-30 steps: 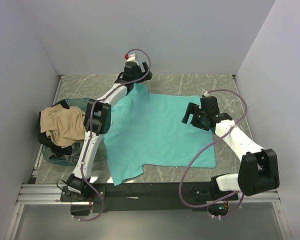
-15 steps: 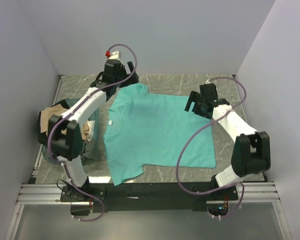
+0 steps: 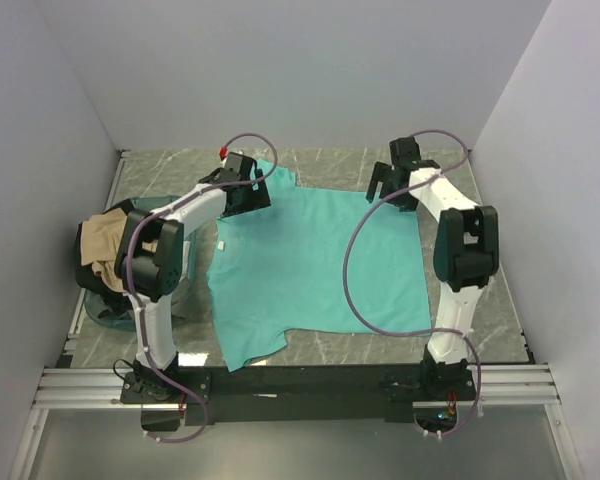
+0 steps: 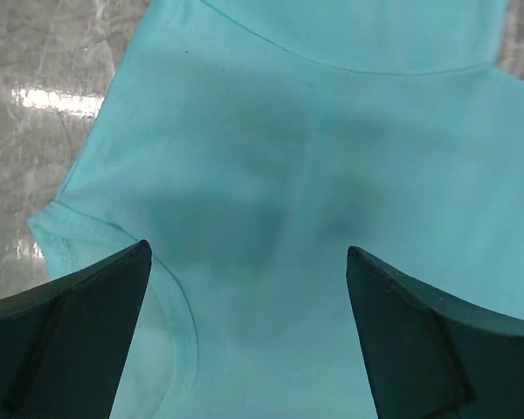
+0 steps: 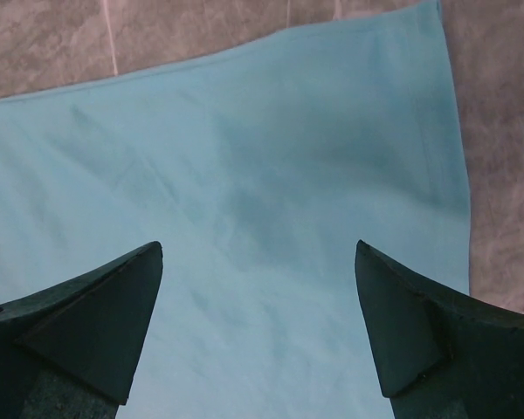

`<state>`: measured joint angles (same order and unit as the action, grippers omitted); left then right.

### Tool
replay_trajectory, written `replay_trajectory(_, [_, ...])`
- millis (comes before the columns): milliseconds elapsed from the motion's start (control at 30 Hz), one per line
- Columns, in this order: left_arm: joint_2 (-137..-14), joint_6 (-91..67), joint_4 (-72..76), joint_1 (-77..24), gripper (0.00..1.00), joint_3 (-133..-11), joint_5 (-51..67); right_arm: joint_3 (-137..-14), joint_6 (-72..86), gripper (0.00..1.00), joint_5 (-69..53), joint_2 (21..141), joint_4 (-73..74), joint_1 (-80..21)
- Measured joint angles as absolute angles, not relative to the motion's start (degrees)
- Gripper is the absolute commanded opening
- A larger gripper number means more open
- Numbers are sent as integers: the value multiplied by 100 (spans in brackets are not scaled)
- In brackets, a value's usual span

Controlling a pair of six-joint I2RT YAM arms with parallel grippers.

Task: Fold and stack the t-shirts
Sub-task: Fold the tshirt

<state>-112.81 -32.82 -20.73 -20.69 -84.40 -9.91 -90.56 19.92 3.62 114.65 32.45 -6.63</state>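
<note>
A teal t-shirt (image 3: 315,265) lies spread flat on the marble table, its white neck label (image 3: 221,243) at the left. My left gripper (image 3: 248,197) is open and empty just above the shirt's far left shoulder; in the left wrist view (image 4: 247,253) the shoulder by the collar fills the gap between the jaws. My right gripper (image 3: 392,186) is open and empty over the shirt's far right corner, which shows in the right wrist view (image 5: 258,247) as flat cloth (image 5: 271,148). A tan t-shirt (image 3: 107,243) lies crumpled on dark shirts (image 3: 92,275) at the left.
A translucent bluish tub (image 3: 120,318) holds the tan and dark shirts at the table's left side. White walls close in at the back and both sides. Bare marble (image 3: 480,250) shows to the right of the teal shirt. A metal rail (image 3: 300,380) runs along the near edge.
The left gripper has swung from the far back left corner down and slightly left onto the teal shirt's shoulder. The right gripper has moved away toward the shirt's far right corner. The shirt lies unchanged.
</note>
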Motion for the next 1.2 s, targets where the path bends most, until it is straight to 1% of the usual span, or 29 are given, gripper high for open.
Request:
replay_trajectory(100, [-11664, -3291, -2191, -2023, 100, -8700, -1000, -9692, 1863, 96, 360, 11983, 3509, -633])
replay_trajectory(267, [-11966, -3345, -2276, -1927, 99, -9011, -1011, -10652, 1634, 96, 388, 12755, 3968, -502])
replay_trajectory(400, [-12178, -3361, -2364, -1863, 99, -9351, -1044, -11185, 1505, 96, 327, 13242, 4263, -311])
replay_trajectory(867, [-12886, -3341, -2506, -1697, 100, -10086, -945, -12532, 1162, 96, -355, 14090, 5116, 189])
replay_trajectory(1200, [-13378, -3343, -2620, -1612, 99, -10886, -790, -13395, 932, 97, -395, 14582, 5266, 272])
